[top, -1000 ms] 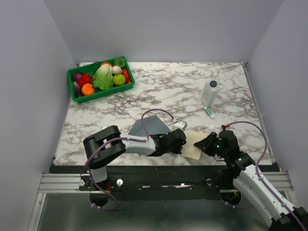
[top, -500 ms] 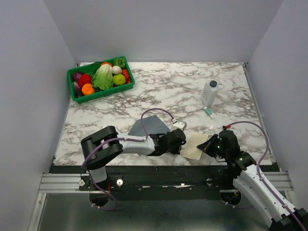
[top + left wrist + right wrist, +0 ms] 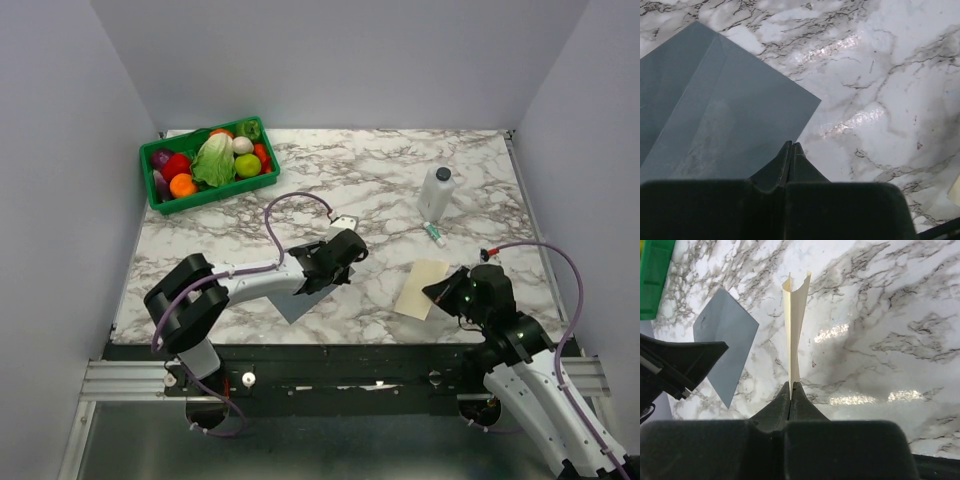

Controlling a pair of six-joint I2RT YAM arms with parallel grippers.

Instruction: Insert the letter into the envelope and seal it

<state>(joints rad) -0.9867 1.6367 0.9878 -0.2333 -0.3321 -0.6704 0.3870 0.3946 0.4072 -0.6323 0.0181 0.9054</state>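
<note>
Your arms are standing farther apart than before: the left gripper, jaws pressed together, is pointing at the flat slate-grey paper envelope just ahead. The right gripper is pinching the thin cream-tan paper letter upright. Unpinned, the envelope is lying loose on the marble top, clear of the floppy sheet.

The left arm and right arm share pale grey-white link shells and bulky black joint housings. A purple cable loops along each. Small green lights dot the right one (near its wrist). The left gripper and right gripper are matte black, with fingers tapering to thin wedges.
</note>
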